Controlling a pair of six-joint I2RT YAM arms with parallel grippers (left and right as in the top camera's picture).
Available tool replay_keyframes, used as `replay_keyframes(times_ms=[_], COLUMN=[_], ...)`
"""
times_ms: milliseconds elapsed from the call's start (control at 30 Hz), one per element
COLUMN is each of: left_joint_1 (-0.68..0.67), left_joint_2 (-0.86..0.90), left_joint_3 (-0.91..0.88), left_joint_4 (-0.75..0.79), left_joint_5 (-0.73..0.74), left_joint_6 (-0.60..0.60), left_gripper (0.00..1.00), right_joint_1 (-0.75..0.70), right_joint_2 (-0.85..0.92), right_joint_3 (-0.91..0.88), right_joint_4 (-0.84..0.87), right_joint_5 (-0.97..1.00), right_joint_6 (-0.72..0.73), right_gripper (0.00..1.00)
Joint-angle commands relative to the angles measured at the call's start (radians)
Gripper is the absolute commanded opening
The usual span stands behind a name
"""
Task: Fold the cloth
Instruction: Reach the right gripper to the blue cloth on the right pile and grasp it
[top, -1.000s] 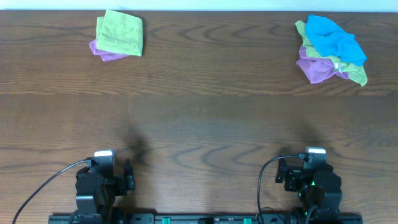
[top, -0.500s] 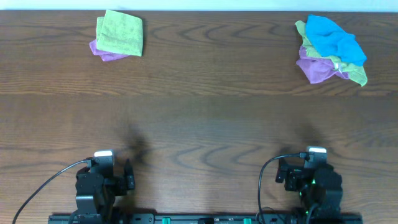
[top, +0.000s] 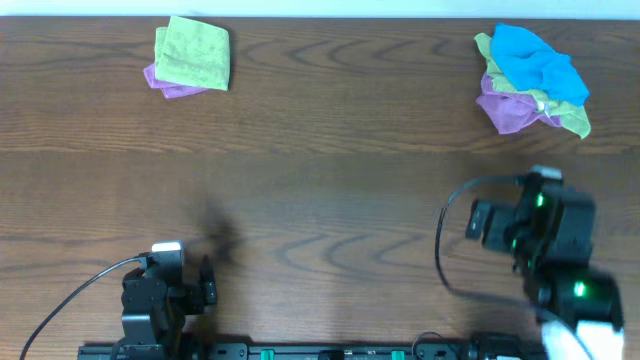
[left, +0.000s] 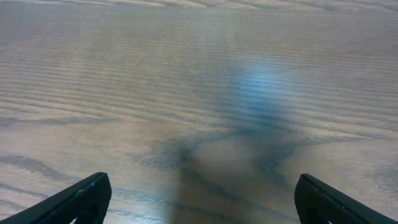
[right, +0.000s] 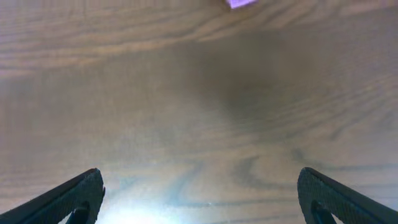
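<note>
A crumpled pile of cloths, a blue one (top: 535, 60) on top of green and purple ones, lies at the back right of the wooden table (top: 320, 200). A purple corner of it (right: 241, 3) shows at the top of the right wrist view. A folded green cloth (top: 192, 53) lies on a purple one (top: 172, 86) at the back left. My right gripper (top: 535, 215) is open and empty, raised over the table in front of the pile. My left gripper (top: 175, 275) is open and empty at the front left edge.
Black cables (top: 455, 235) loop by the right arm and another runs from the left arm (top: 75, 295). A black rail (top: 320, 352) runs along the table's front edge.
My right arm has lifted from its rest at the front edge and moved forward towards the cloth pile. The left arm has not moved.
</note>
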Motion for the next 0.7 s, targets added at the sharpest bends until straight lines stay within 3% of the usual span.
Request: replay_keyframes(times_ms=[0,333,667], left_joint_1=[0.003,0.003,0.003], left_joint_2=[-0.006,-0.006,-0.006], left_joint_3=[-0.024,-0.024,-0.024], left_joint_4=[-0.044,-0.045,-0.044], left_joint_5=[-0.01,-0.01,-0.01], left_joint_6=[0.007,0.007,0.007], left_gripper=[0.96,0.95,0.96], right_joint_1=[-0.031,-0.143,-0.196], right_joint_2=[0.131,0.544,0.685], right_joint_3=[0.124,0.462,0.55], right_joint_4=[-0.011,-0.012,0.153], right_joint_5=[0.014,0.013,0.012], right_joint_6=[0.048,0.077,0.077], right_gripper=[0.99,0.99,0.99])
